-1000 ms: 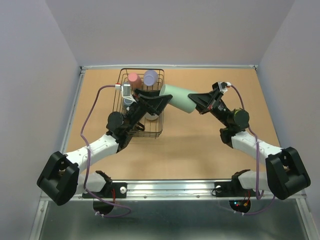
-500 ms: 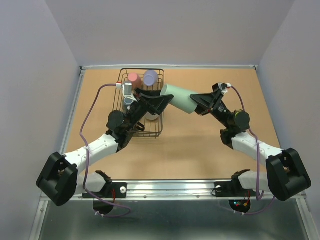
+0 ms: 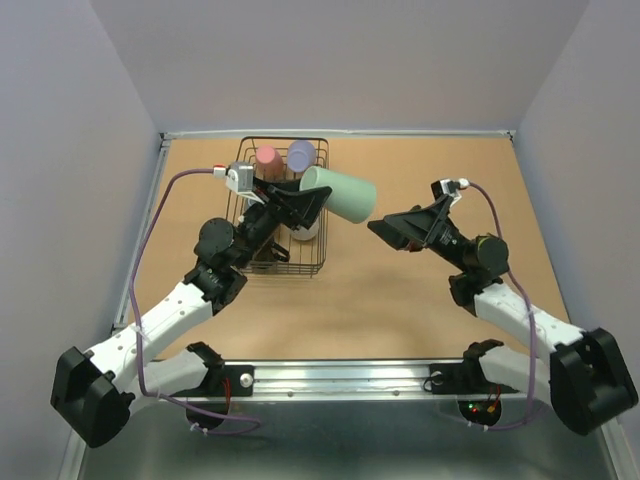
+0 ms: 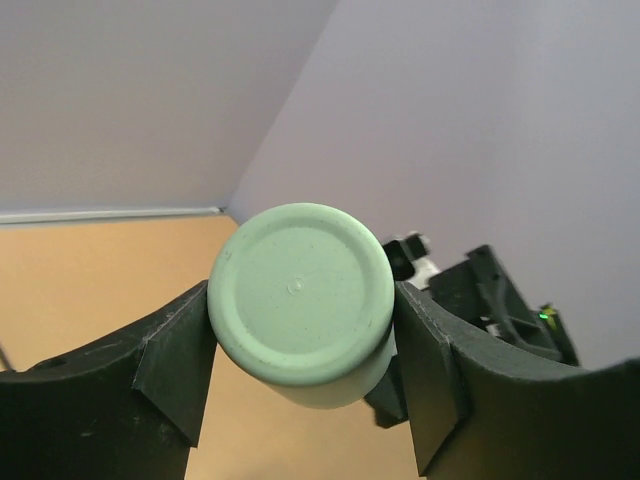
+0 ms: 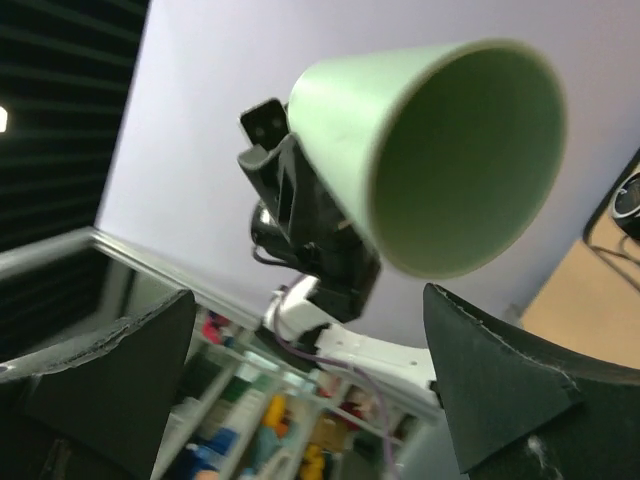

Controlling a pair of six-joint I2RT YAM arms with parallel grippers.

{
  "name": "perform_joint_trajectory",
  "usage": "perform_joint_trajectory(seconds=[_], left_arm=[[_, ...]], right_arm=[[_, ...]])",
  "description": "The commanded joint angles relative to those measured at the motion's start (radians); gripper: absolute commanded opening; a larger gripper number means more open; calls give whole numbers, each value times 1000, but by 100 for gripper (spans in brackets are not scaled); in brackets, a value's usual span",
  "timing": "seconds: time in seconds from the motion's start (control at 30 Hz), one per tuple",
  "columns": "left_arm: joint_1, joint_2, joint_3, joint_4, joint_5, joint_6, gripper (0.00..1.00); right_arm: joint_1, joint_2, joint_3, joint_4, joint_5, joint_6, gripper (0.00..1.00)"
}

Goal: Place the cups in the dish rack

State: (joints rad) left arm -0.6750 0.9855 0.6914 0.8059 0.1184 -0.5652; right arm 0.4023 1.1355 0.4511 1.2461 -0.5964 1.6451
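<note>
The mint green cup [image 3: 338, 193] lies on its side in the air over the dish rack's [image 3: 310, 268] right rim, its base clamped in the left end effector [image 3: 308, 198]. The pink cup [image 3: 267, 157] and lavender cup [image 3: 300, 153] stand at the rack's far end. The right end effector [image 3: 383, 226] hangs wide and empty, right of the rack over the worktop [image 3: 380, 300]. The step in hand looks like placement: swing the cup over a free spot inside the rack, tip it, and lower it between the wires.
</note>
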Motion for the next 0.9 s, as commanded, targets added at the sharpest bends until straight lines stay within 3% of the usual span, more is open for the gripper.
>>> perform_joint_trajectory(seconds=[0.0,0.03,0.07,0.13,0.23,0.4,0.87], left_arm=[[-5,-60,94,-189,-100,128,0],[-5,-67,99,-215,-111,139,0],[-5,-76,100,-238,-109,149,0],[-3,-94,103,-315,-180,177,0],[-3,-99,120,-447,-258,209,0],[-3,-103,108,-566,-367,238,0],[-3,-59,44,-596,-422,266,0]], right_arm=[[4,-221,102,-457,3,-420,100],[4,-250,144,-790,89,-515,100],[4,-281,177,-910,136,-659,100],[4,-331,260,-1133,254,-761,100],[4,-355,308,-1291,335,-867,100],[4,-390,238,-1320,342,-860,100],[3,-487,75,-1378,319,-832,100]])
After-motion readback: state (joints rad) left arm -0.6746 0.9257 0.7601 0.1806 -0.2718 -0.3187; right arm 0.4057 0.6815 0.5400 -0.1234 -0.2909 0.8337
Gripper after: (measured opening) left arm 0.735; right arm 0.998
